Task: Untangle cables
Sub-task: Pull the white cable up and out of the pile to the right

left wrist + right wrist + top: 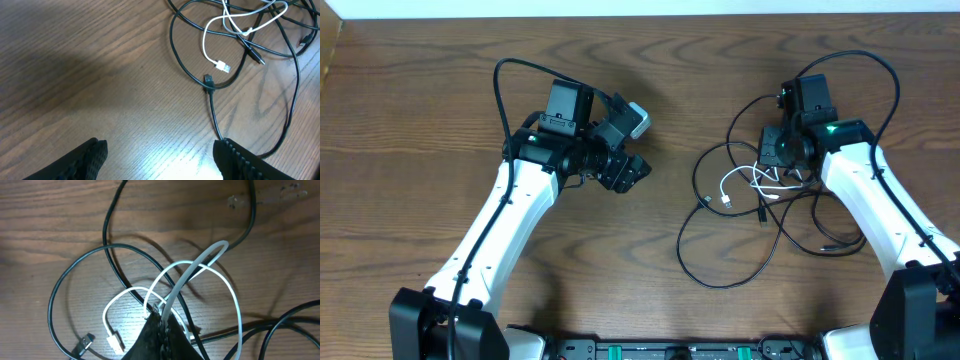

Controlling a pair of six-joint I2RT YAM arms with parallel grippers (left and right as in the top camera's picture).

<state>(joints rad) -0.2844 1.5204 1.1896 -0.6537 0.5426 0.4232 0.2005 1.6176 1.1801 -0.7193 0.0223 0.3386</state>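
A tangle of thin black cables [760, 215] and one white cable [745, 184] lies right of the table's middle. My right gripper [782, 160] is over the tangle and shut on the white cable [197, 265], which rises in a loop from between the fingers [162, 317]. The white plug [115, 343] and a black plug [85, 342] lie on the wood nearby. My left gripper [632, 172] is open and empty, left of the tangle. In the left wrist view a black plug [208, 80] and the white plug [223, 66] lie ahead of the open fingers [162, 155].
The wooden table [440, 120] runs to a pale edge at the back [620, 8]. Thicker black arm cables arc over each arm [505, 95], [890, 80]. A large black cable loop [720, 260] reaches toward the table's front.
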